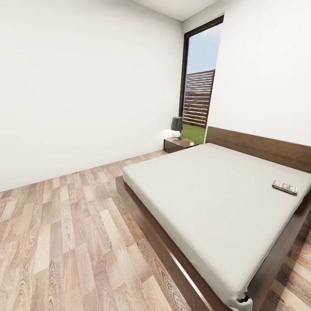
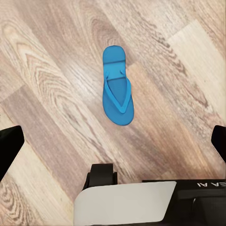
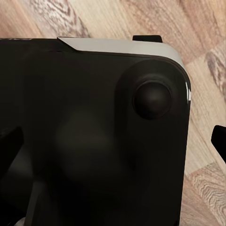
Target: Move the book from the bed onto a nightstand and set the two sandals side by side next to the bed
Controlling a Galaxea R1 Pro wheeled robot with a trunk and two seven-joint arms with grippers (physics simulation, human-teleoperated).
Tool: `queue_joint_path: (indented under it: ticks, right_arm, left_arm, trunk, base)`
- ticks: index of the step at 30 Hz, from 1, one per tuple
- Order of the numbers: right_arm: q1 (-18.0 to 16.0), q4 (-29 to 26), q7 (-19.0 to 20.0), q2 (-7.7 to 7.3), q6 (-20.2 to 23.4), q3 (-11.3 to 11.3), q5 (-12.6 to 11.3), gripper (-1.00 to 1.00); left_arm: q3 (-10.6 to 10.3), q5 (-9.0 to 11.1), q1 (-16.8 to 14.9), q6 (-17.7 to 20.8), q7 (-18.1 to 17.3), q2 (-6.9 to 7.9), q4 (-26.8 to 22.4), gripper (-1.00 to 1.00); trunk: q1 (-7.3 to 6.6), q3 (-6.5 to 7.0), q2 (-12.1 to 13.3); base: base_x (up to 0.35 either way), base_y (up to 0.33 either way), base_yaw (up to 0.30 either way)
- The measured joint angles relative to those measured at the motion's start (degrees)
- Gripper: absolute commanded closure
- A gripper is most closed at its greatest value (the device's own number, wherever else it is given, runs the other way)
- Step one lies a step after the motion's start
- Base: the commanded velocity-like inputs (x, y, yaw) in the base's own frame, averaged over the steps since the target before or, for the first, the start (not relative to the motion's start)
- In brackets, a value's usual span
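In the head view, the wood floor [image 1: 56,242] fills the left side of the frame, under a plain white wall. Going right, a small dark nightstand [image 1: 179,144] sits in the middle of the frame by the far wall, with a lamp [image 1: 176,126] on top and a tall window [image 1: 199,86] just behind it. Next comes the bed [image 1: 207,203], with its grey mattress and dark wood frame, taking up the right half. The book [image 1: 284,187] lies flat on the mattress at the far right of the frame, well apart from the nightstand. In the left wrist view, one blue sandal [image 2: 117,84] lies flat on the floor in the upper middle of the frame, with nothing touching it. The left gripper [image 2: 113,141] shows as dark tips at the left and right edges of that frame, so it looks wide open and holds nothing. In the right wrist view, a big black part of the robot [image 3: 94,132] blocks most of the frame, and dark tips [image 3: 219,141] sit at the two edges, so the right gripper also seems wide and empty. The robot looks to be standing near the bed. To do the book step well, it should roll round to the right side of the bed, stop close, and reach down so the gripper closes on the thin edge of the book.
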Motion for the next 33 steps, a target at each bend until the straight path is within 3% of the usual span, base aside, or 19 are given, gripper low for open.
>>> queue_joint_path:
  ticks: [14,33]
  right_arm:
    - [0.02,-0.50,-0.01,0.06,0.00,0.04,0.00,-1.00]
    - [0.02,-0.70,-0.02,0.11,0.00,0.04,0.00,-1.00]
  left_arm:
    - [0.30,0.26,-3.49,0.43,-0.46,0.46,0.06,-1.00]
    - [0.47,0.23,-4.38,1.92,-3.57,0.52,0.22,-1.00]
  trunk:
    - [0.00,0.00,0.00]
    - [0.00,0.00,0.00]
  base:
    - [0.000,0.000,0.000]
    - [0.000,0.000,0.000]
